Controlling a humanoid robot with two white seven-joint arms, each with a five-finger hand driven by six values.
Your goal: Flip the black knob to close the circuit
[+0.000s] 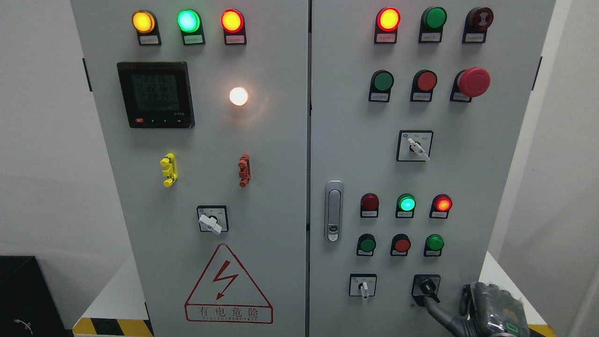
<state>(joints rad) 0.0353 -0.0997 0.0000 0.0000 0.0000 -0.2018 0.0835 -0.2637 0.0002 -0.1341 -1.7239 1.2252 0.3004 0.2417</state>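
The black knob point(427, 286) sits on its square plate at the bottom right of the cabinet's right door point(486, 187), with its handle pointing down and to the right. My right hand point(448, 303) comes in at the bottom right corner. It is open: one long finger point(437, 313) stretches up and left until its tip lies at the knob's lower edge, and another finger point(463, 296) stands upright, apart from the knob. Nothing is grasped. My left arm is out of the picture.
A white-handled selector point(363, 286) sits left of the black knob, with another point(416, 147) higher up and a third point(210, 221) on the left door. A red mushroom button point(473, 82) juts out at the upper right. The door latch point(333, 211) is near the seam.
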